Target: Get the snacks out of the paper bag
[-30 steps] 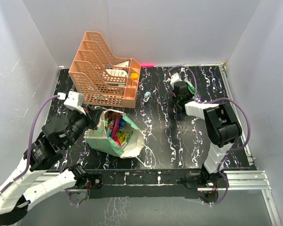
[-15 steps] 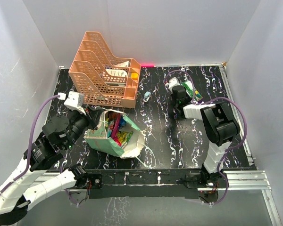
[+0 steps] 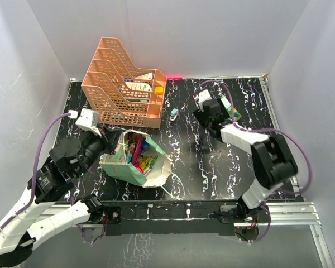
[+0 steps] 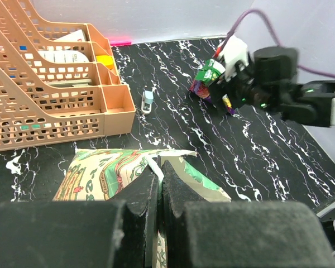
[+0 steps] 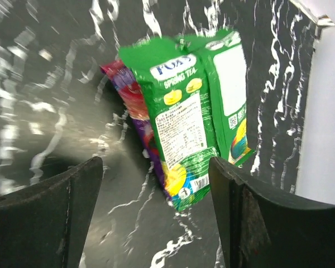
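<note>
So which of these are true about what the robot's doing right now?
1. The left hand is pinched shut on the paper bag rim. True.
2. The paper bag is empty. False: colourful packets sit inside.
3. The right hand is open over a green packet. True.
4. The green packet is inside the paper bag. False: it lies on the table, partly over a purple packet.
</note>
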You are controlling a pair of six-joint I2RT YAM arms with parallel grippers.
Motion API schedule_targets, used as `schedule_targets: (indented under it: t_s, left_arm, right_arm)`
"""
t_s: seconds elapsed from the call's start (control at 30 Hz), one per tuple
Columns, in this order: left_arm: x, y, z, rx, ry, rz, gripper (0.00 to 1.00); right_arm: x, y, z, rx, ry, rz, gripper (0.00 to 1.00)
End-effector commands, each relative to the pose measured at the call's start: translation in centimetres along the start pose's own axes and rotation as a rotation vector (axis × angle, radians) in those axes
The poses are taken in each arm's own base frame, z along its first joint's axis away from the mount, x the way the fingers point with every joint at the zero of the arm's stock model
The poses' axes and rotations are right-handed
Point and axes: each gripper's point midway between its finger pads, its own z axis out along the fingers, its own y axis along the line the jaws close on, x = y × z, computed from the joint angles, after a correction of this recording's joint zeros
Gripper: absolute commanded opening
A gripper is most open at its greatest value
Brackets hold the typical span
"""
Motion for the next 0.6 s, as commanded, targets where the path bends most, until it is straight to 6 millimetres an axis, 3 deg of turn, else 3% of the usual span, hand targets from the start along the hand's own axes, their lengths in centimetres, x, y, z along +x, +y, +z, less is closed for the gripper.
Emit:
schedule_targets:
  t_s: [0.0,0.03,0.13,0.3,0.47,0.57]
  left_arm:
    - [-0.4,-0.5,-0.7,0.043,-0.025,-0.022,0.00]
    - [0.0,-0.6,-0.7,0.052,-0.017,-0.026,0.00]
    - [1.4,-1.4,-0.7,0.106,0.022,-0.025,0.00]
    - [2.9,-2.9,-1.0,0.195,0.087,-0.028,0.00]
    - [3.3,-3.2,-1.0,0.205,0.109,-0.029,0.00]
    - [3.4,-2.9,-1.0,0.194,0.111,-0.026,0.00]
  right_arm:
    - [-4.7,0.5,-6.9,-0.204,-0.155,0.349,0.80]
    - [-4.0,2.1,-8.3,-0.289,-0.167,0.374,0.81]
    - [-4.6,5.0,-12.7,-0.466,-0.254,0.380,0.81]
    - [-8.4,7.8,-21.0,-0.691,-0.418,0.332,0.79]
    - [-12.4,11.3,-31.3,-1.006,-0.587,0.317,0.65]
    - [-12.4,14.0,-36.4,-1.139,-0.672,0.284,0.55]
